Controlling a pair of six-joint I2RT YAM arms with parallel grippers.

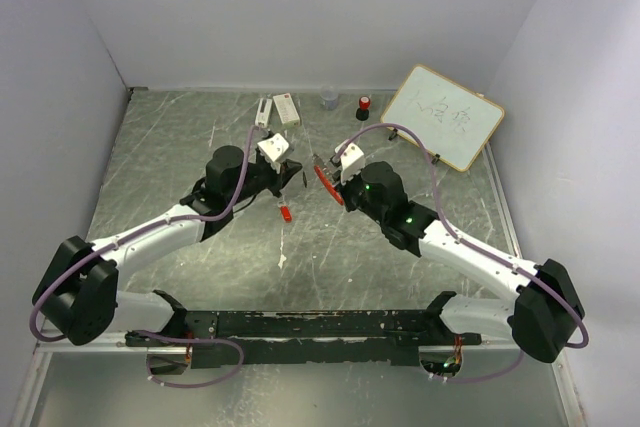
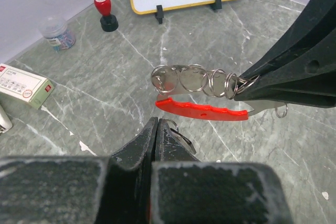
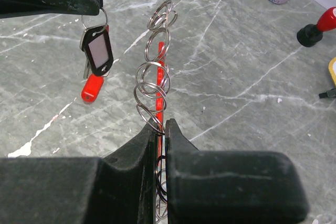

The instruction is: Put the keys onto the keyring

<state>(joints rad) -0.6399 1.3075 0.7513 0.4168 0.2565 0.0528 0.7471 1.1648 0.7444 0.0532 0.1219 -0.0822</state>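
Left gripper point(image 2: 157, 129) is pinched fully shut on the little ring of the keys point(image 3: 86, 69). The black tag point(image 3: 98, 51) dangles under it, with the red tag point(image 3: 92, 88) just below; can't tell if that one hangs or lies on the table point(image 1: 200, 137). Right gripper point(image 3: 160, 129) is clamped tight on the keyring point(image 2: 169, 80), its loops and red fob point(image 2: 202, 110) sticking out just beside the keys, not touching.

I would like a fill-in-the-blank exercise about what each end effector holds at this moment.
1. The right end effector is shut on the ___, a chain of silver rings.
2. The left end effector dangles the two tagged ___.
3. The oblong fob beside the rings is ___.
Missing words: keyring; keys; red.
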